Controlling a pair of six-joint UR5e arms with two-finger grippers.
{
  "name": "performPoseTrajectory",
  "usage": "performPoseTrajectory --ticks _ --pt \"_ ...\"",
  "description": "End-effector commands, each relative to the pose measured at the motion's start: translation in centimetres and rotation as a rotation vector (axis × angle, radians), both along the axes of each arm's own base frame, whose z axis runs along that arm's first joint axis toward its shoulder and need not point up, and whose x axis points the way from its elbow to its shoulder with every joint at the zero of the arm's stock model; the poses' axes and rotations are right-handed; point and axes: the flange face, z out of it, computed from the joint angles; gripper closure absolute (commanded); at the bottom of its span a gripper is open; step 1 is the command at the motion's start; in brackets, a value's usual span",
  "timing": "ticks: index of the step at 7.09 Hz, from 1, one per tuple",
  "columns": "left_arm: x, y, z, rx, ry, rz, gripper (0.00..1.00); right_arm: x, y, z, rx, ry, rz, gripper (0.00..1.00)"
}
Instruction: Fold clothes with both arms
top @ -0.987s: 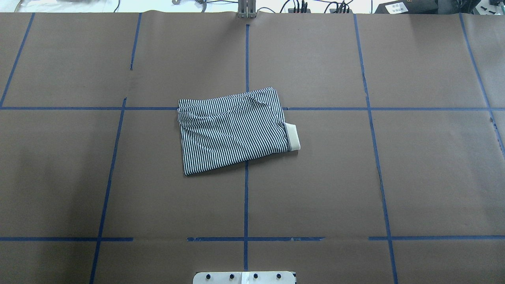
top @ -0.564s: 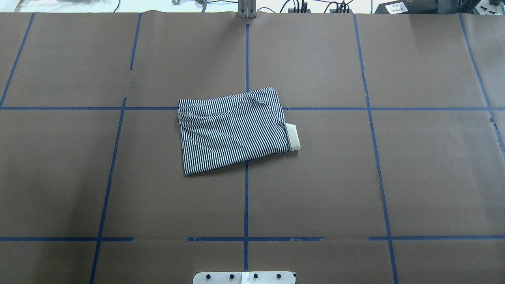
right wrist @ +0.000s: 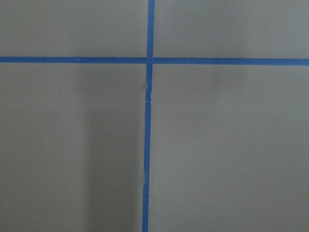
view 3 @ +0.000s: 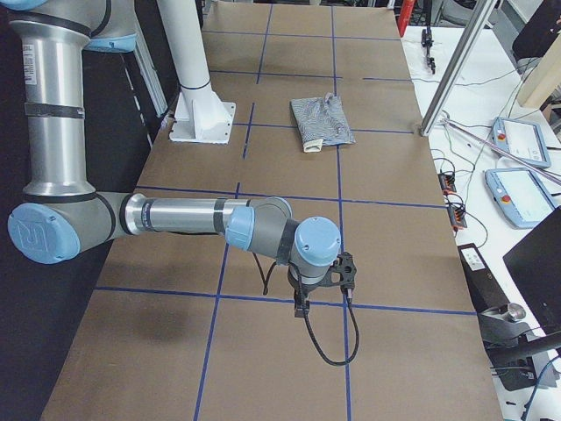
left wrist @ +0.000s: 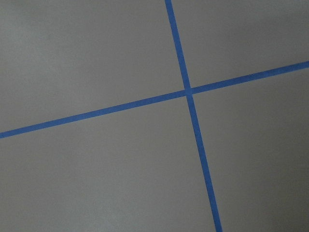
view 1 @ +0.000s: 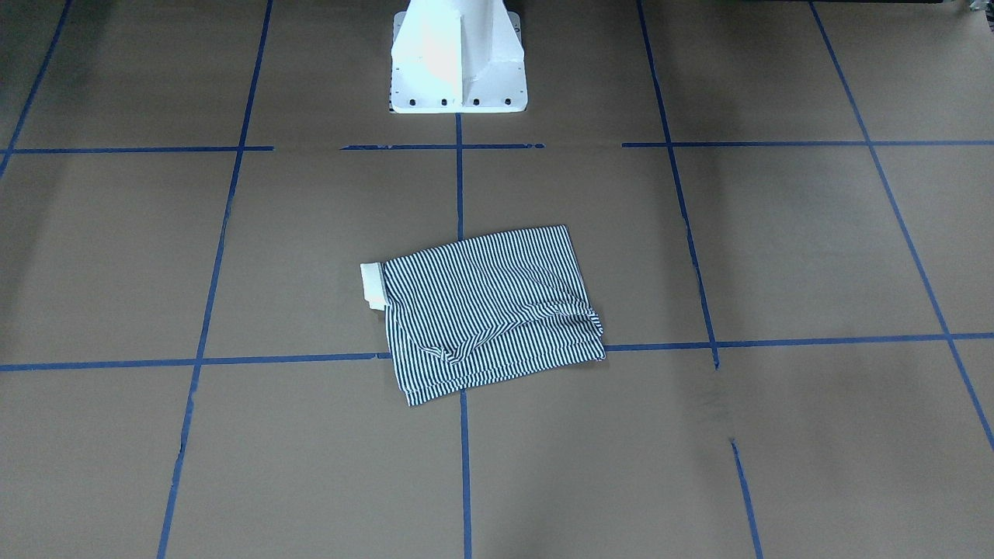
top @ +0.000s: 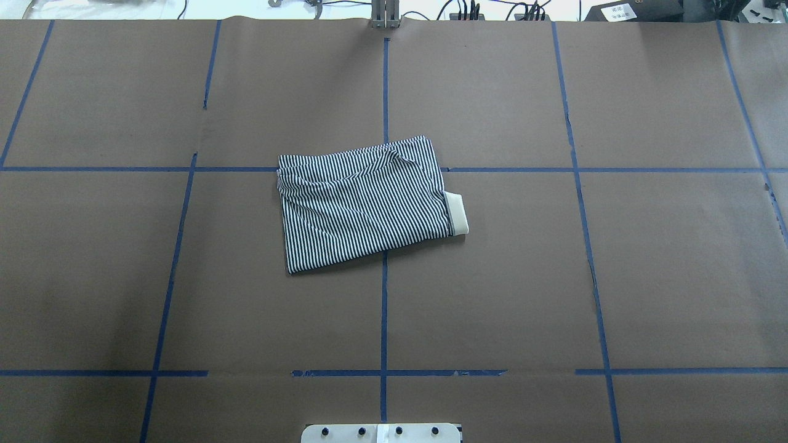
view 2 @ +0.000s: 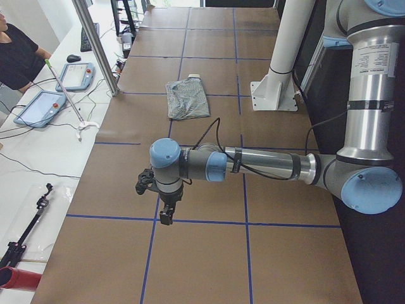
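The striped polo shirt (top: 363, 203) lies folded into a rough rectangle at the middle of the brown table, its cream collar (top: 456, 212) sticking out on the right. It also shows in the front view (view 1: 489, 310) and both side views (view 2: 187, 99) (view 3: 321, 121). No arm is over it. My left gripper (view 2: 166, 214) hangs over bare table far from the shirt, and so does my right gripper (view 3: 301, 303). I cannot tell whether either is open or shut. Both wrist views show only brown paper and blue tape lines.
The white pedestal base (view 1: 458, 54) stands at the table's near edge. A metal post (view 2: 95, 44) rises at the far edge. Teach pendants (view 2: 38, 107) and cables lie on the white bench beyond, where a person (view 2: 16, 54) sits.
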Motion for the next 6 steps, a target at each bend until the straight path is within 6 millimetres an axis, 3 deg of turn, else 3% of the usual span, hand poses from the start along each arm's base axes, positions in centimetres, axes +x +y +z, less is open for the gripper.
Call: performPoseTrajectory --ticks 1,2,6 --pt "0.3 0.0 -0.4 0.004 0.040 0.001 0.00 -1.5 -1.3 1.6 0.022 0.042 0.045 0.00" --pt "0.3 0.1 -0.6 0.007 0.040 0.001 0.00 -2.7 -2.0 1.6 -0.002 0.108 0.062 0.00" --pt "0.3 0.0 -0.5 0.004 0.040 0.000 0.00 -3.2 -2.1 1.4 0.022 0.107 0.051 0.00"
